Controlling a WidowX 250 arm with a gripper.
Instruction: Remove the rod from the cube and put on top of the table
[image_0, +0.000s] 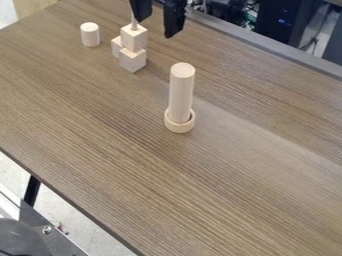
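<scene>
Tool (155, 29), black and two-fingered, hangs at the view's top edge, fingers parted, one just beside the thin, pale wooden rod (134, 21) upright on stacked wooden cubes (133, 59). Brown wood-grain tabletop (254, 180) supports them; black equipment (275, 24) stands beyond.

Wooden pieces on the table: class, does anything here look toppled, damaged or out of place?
Nothing stands out. The tall cylinder stands upright in its ring, the short cylinder stands apart, and the rod rises from the top cube. I see no breakage.
</scene>
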